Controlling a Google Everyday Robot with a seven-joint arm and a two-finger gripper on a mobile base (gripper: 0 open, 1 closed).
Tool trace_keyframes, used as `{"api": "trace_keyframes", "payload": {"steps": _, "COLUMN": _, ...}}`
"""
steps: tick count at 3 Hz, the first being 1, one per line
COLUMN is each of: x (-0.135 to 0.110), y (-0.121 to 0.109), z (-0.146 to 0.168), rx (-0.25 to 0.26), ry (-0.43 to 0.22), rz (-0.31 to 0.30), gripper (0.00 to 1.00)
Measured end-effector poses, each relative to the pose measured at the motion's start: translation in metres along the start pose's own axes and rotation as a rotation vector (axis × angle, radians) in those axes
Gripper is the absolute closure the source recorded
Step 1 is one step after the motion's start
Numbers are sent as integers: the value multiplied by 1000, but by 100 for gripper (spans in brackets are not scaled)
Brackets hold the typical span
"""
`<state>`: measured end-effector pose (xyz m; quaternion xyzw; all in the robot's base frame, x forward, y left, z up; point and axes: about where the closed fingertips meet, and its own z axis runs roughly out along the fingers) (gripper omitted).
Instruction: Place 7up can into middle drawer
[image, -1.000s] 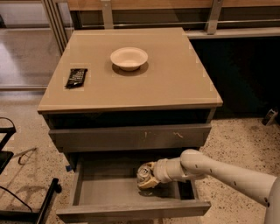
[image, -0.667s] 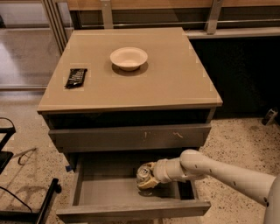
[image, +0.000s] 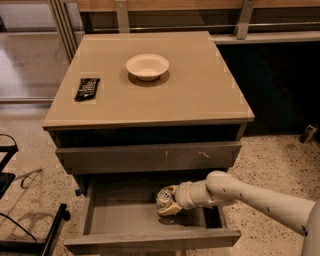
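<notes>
Camera view, tan counter (image: 200, 95) bearing white bowl (image: 147, 66) and dark packet (image: 87, 88), speckled floor (image: 280, 160), middle drawer (image: 125, 220) open, my hand (image: 168, 204) inside it releasing the 7up can (image: 162, 195).

In the middle drawer (image: 125, 218), the gripper (image: 170, 204) partly hides the 7up can (image: 163, 194).

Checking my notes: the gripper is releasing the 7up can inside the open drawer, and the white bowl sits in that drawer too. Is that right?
Not quite. The camera view shows the white bowl on the cabinet top, not in the drawer. The rest holds: the gripper is releasing the 7up can inside the open middle drawer.
</notes>
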<state>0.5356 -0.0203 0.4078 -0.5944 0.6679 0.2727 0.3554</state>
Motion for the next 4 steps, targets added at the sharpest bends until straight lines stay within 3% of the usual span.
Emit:
{"api": "trace_keyframes", "payload": {"steps": 2, "x": 0, "y": 0, "z": 0, "rx": 0, "ry": 0, "rz": 0, "gripper": 14}}
{"api": "trace_keyframes", "payload": {"steps": 3, "x": 0, "y": 0, "z": 0, "rx": 0, "ry": 0, "rz": 0, "gripper": 0}}
{"api": "trace_keyframes", "payload": {"steps": 4, "x": 0, "y": 0, "z": 0, "rx": 0, "ry": 0, "rz": 0, "gripper": 0}}
